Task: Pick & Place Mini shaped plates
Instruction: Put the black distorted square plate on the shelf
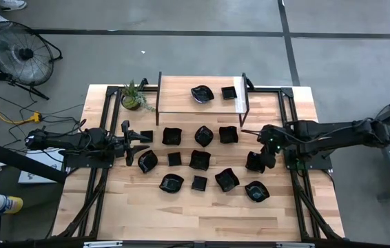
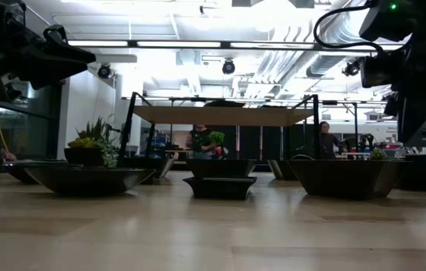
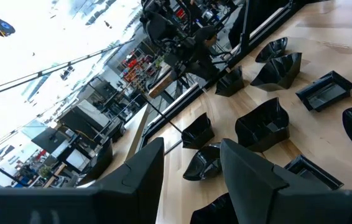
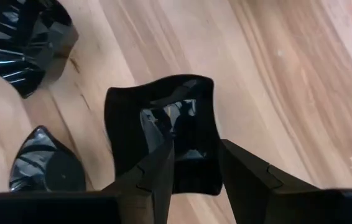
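Note:
Several small glossy black plates rest on their bases in rows on the wooden table. Two more sit on a raised shelf at the back. My right gripper points steeply down over a square-ish plate at the right end of the rows. It is open, with one finger above the plate's hollow and the other outside its side wall. That plate rests on the table. My left gripper waits level and open at the table's left, holding nothing. My right gripper is still above the square-ish plate's side wall, coming from above at a slant, with neither finger down beside it yet.
A small green potted plant stands at the back left beside the shelf's black frame. Other plates lie close to the left of the right gripper and toward the near edge. Bare wood runs along the near edge.

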